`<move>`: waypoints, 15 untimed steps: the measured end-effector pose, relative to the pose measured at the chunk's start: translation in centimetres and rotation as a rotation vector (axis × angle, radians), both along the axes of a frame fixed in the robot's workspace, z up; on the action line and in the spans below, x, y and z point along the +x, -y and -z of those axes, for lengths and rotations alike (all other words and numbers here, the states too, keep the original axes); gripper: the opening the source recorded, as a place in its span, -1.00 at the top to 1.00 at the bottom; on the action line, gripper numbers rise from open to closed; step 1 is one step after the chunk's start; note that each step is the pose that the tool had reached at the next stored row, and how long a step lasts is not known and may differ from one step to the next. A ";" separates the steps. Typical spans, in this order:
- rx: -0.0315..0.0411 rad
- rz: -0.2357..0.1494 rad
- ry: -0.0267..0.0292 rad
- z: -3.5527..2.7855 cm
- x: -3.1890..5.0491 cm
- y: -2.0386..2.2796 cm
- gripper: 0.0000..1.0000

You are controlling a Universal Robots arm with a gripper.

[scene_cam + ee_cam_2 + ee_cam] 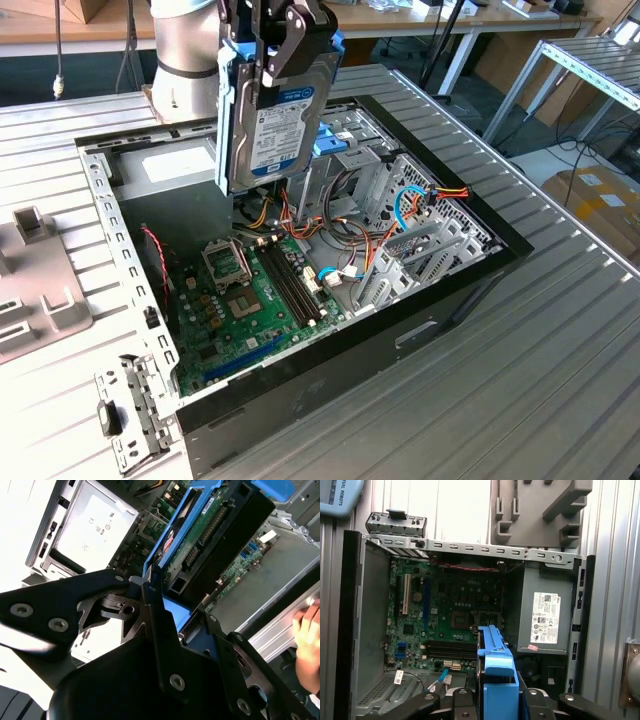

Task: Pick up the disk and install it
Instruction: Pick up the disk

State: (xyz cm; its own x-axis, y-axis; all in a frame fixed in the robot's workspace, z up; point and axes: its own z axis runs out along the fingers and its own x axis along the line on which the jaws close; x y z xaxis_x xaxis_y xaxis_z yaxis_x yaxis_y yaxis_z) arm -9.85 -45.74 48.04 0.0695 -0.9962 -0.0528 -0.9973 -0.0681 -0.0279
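While upright in gripper, disk w/ white-blue label.

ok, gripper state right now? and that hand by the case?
Gripper: shut on the disk, above the open computer case.
Person's hand: at the case edge; grip cannot be told.

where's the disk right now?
In the exterior view the disk hangs on edge in the gripper above the open computer case, between the power supply and the drive cage.

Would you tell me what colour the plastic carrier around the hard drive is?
Light blue: the carrier framing the hard drive, clearest in the first wrist view.
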 end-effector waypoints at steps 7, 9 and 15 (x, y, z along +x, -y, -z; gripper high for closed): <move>-0.0001 0.000 0.0000 0.00 0.00 0.65 0.26; 0.0000 0.000 0.0000 0.00 0.00 0.83 0.26; -0.0001 0.000 -0.0001 0.00 0.00 1.43 0.26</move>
